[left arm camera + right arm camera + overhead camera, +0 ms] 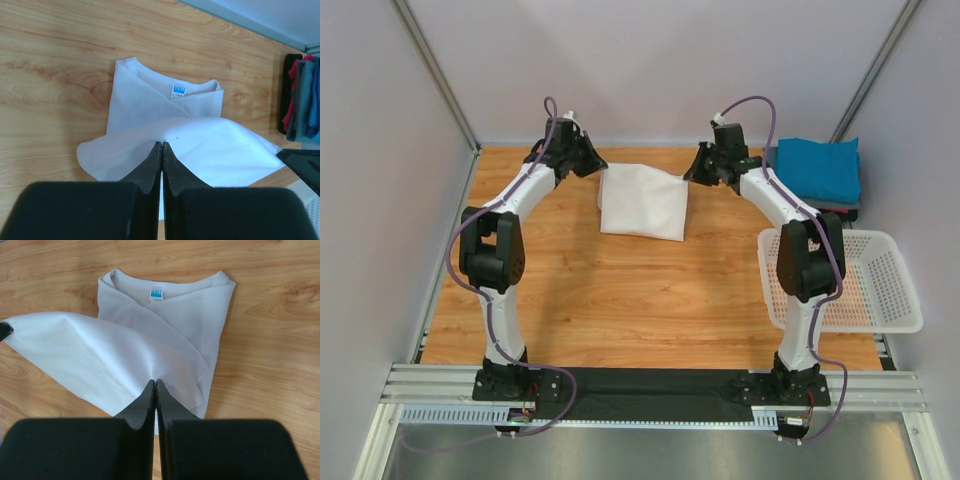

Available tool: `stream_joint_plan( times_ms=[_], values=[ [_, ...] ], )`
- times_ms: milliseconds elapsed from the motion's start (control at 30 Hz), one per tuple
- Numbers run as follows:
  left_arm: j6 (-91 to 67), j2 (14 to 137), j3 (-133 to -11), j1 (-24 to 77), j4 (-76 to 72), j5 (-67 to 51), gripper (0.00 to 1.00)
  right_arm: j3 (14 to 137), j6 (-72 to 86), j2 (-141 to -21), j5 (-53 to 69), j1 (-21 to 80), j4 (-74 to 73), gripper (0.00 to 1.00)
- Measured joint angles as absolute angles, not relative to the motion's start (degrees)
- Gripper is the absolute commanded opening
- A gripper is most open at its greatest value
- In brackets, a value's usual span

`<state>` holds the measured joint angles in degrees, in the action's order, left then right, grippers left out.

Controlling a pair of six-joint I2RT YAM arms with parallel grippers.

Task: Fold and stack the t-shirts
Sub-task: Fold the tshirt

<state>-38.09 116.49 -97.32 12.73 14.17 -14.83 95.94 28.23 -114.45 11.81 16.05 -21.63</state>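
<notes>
Handling the white t-shirt (pixel 642 203) calls for care suited to thin, light, limp cloth. It has no stiffness, sags between holds and probably slides easily on wood. Judged best hold: two corners of one edge, pinched level and kept taut so the fold line stays straight.

Top view. The white t-shirt lies near the middle of the table's (pixel 620 300) far edge, partly folded. The left gripper (pixel 592 165) and right gripper (pixel 695 172) each meet one far corner of it. Jaw state is too small to read here. At the far right corner a teal t-shirt (pixel 818 168) rests folded on a dark grey t-shirt (pixel 830 207). A white mesh basket (pixel 890 285) overhangs the right edge. Count: one white shirt, one teal, at least one dark layer below it, one basket, two grippers.

Left wrist view. The left gripper (pixel 162 145) has its jaws pressed together, pinching a raised flap of the white t-shirt (pixel 150 105). The collar and one blue neck label (pixel 178 90) lie beyond. The folded stack (pixel 300 100) shows edge-on at the right: red, grey and blue layers. Exact count cannot be told.

Right wrist view. The right gripper (pixel 154 382) has its jaws pressed together, pinching the same flap of the white t-shirt (pixel 185 325). The flap hangs lifted above the lower layer. One neck label (pixel 156 293) is visible.
</notes>
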Motion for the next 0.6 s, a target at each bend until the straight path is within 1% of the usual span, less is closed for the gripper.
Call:
stream_joint_plan(
  times_ms=[100, 267, 600],
  values=[
    [-38.09, 118.08, -99.5, 12.73, 14.74, -14.44, 0.0, 97.34, 28.1, -115.31, 11.44, 16.03, -22.09, 0.0],
    [-38.15, 124.4, -107.7, 12.73, 15.38, -14.15, 0.0, 102.54, 27.97, -119.92, 10.98, 15.51, -21.91, 0.0],
    [-38.74, 141.73, -122.34, 12.62, 15.81, -13.32, 0.0, 110.08, 28.16, -132.51, 9.5, 11.22, -22.02, 0.0]
  ],
)
